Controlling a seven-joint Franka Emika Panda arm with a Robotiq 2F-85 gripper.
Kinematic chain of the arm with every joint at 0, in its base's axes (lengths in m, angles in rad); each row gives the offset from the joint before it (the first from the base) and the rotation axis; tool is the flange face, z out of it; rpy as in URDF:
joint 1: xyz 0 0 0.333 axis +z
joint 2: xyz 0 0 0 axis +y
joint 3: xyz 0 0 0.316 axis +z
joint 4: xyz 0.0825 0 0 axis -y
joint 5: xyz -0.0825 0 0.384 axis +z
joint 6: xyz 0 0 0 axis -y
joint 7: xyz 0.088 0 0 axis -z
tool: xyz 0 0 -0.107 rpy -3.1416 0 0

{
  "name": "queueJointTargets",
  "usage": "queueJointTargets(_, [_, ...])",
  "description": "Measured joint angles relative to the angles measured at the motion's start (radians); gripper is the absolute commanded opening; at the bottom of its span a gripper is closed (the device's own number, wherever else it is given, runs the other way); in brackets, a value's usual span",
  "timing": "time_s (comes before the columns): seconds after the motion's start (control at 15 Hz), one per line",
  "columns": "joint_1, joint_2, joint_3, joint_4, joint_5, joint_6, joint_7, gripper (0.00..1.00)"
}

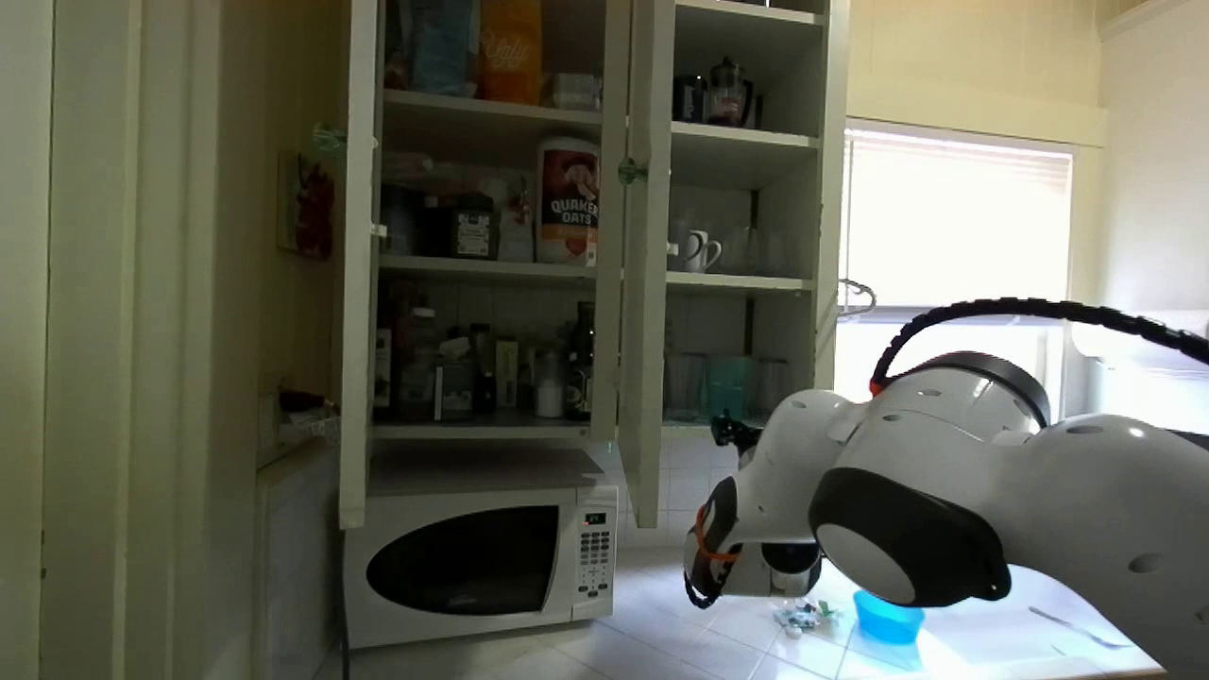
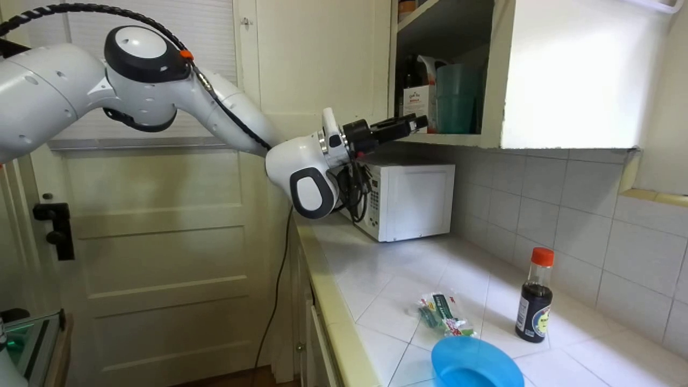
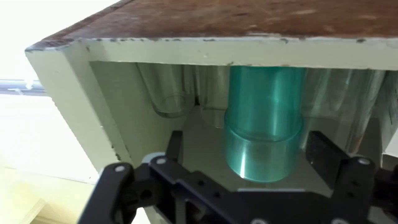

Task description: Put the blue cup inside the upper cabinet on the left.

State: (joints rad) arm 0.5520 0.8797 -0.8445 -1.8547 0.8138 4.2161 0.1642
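Note:
On the tiled counter sits a bowl, sky-blue, short and wide; its lower part is cut off in an exterior view [image 2: 475, 363]. The upper cabinet on the left [image 1: 486, 272] stands with its doors swung out, its shelves crowded with bottles, boxes and an oats tub. Close to the blue cup, my open gripper [image 3: 245, 135] faces the bottom shelf of the right-hand bay. The cup, ridged and teal, appears between its fingers, with a gap on each side. How deep the fingertips [image 2: 419, 123] reach is unclear.
Clear glasses [image 3: 169, 93] flank the teal cup. The bay's chipped front edge [image 3: 217, 51] crosses the wrist view. An open door [image 1: 647, 283] juts between the two bays. Below are a microwave [image 1: 472, 567], a plastic packet [image 2: 443, 314] and a red-capped sauce bottle [image 2: 535, 309].

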Motion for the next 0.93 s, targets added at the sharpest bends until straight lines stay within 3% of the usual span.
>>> queueJointTargets(0.2, [0.045,-0.011,-0.005,-0.129,0.039,0.0,0.002,1.0])
queueJointTargets(0.47, [0.049,-0.089,0.032,-0.313,-0.002,-0.009,-0.035,1.0])
queueJointTargets(0.67, [0.085,-0.169,-0.021,-0.467,-0.083,-0.016,-0.099,1.0])
queueJointTargets(0.8, [0.085,-0.249,-0.031,-0.544,-0.128,-0.015,-0.215,1.0])
queueJointTargets(0.93, [0.119,-0.325,-0.091,-0.604,-0.172,-0.037,-0.329,1.0])
